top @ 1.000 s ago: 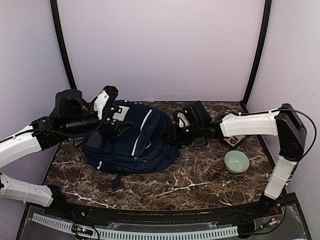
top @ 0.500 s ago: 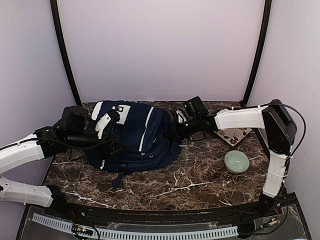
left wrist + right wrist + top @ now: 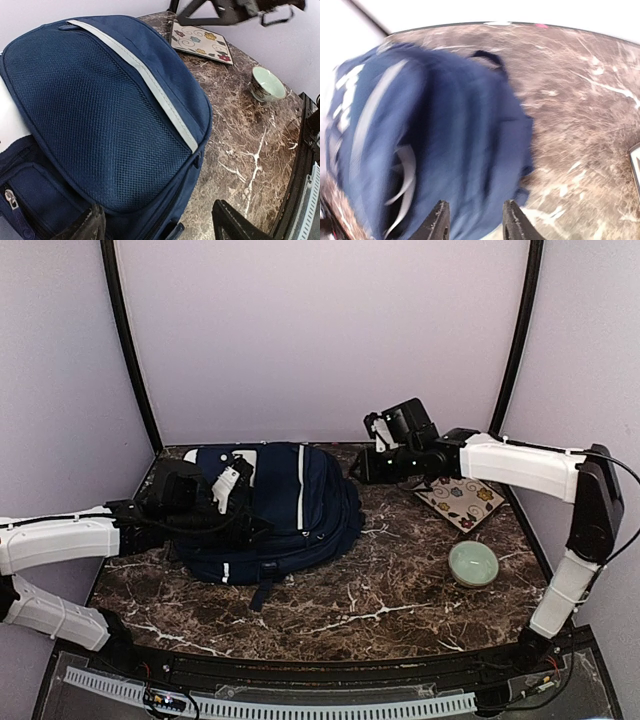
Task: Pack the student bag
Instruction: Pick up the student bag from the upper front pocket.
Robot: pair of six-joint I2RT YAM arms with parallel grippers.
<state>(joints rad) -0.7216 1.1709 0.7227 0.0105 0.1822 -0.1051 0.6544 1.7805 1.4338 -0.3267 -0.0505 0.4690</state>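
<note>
Navy-blue student bag flat on the brown marble table, left of centre, white stripe running far to near, mesh front panel facing up. Probably laid this way to keep the zips within reach of both arms; no compartment seen standing open, so packing judged not yet under way.

Left gripper low over the bag's left side, fingers well apart, only the bag's edge and the marble beneath the gap: poised, not clamped on anything. Right gripper raised above the bag's far right corner, fingers parted by a narrower gap, holding nothing.

Flower-patterned square, perhaps a coaster, and pale green bowl set to the right, well apart from the bag, likely waiting to go in.

No brand or lettering readable. White patch at the bag's far end with dark marks too small to make out; right wrist view too blurred for any text.
</note>
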